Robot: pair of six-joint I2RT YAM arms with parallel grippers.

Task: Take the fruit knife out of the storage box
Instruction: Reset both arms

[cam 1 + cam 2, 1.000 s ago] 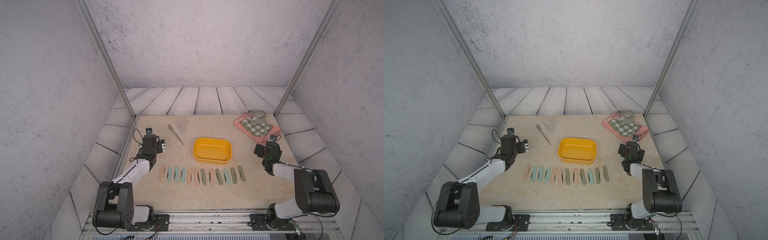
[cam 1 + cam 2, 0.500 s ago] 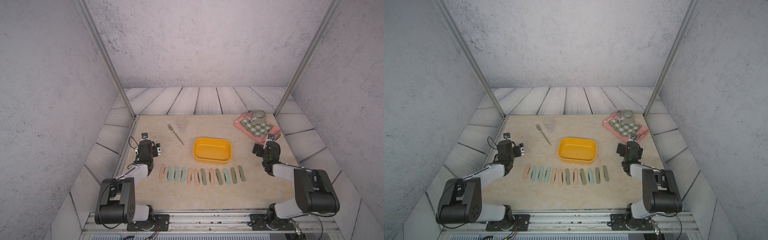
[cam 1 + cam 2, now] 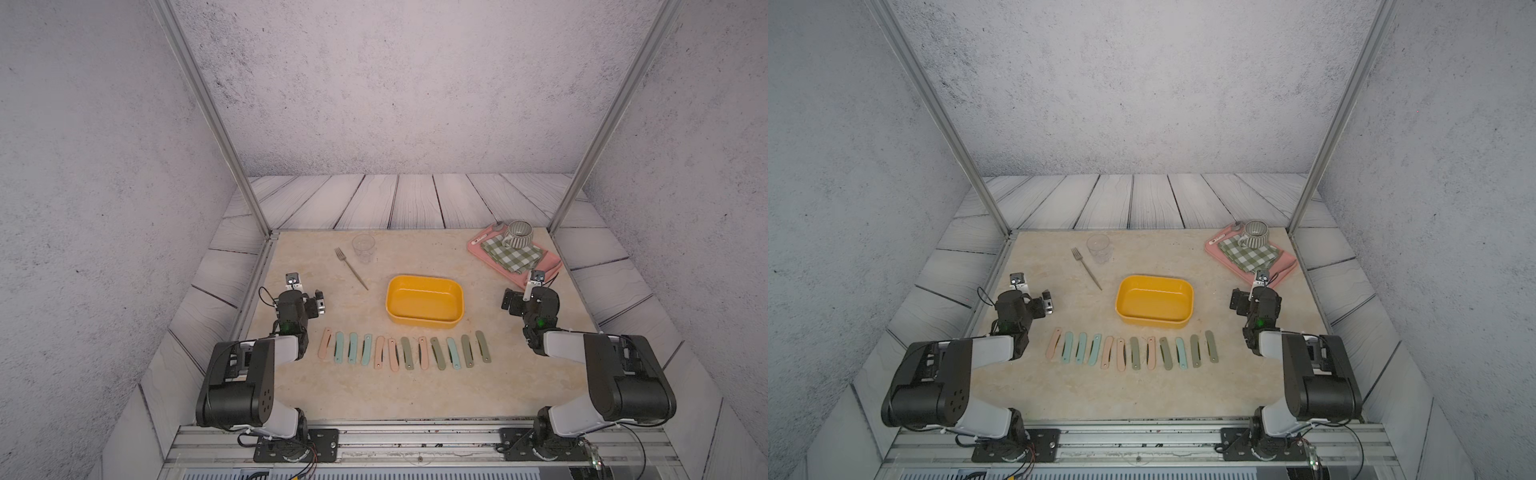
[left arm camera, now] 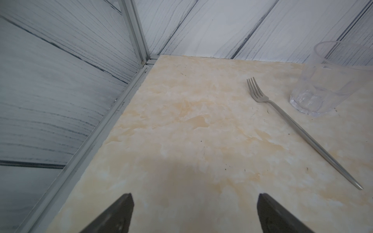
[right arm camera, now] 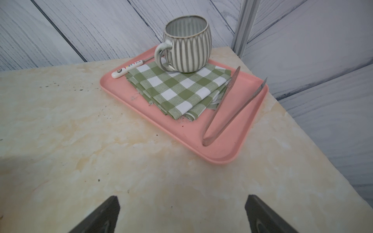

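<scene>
Around the shallow yellow plastic storage box (image 3: 424, 320) we see bare bench (image 3: 415, 390); left end effector (image 4: 194, 194) and right end effector (image 5: 181, 196) gape wide.

On the marbled table (image 3: 415, 395), a fork (image 4: 302, 133) and glass (image 4: 323, 84) lie ahead of the left gripper (image 4: 194, 195). A pink tray (image 5: 232, 150) lies ahead of the right gripper (image 5: 182, 196). The storage box (image 3: 424, 322) and a row of fruit knives (image 3: 406, 353) lie between them.

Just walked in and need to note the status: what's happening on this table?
Nothing is being handled right now. The left gripper and right gripper both hover open and empty near opposite sides of the table. The yellow storage box in the middle looks empty. A row of pastel folded knives lies on the table between it and the arms' bases, so the unloading appears done.
</scene>
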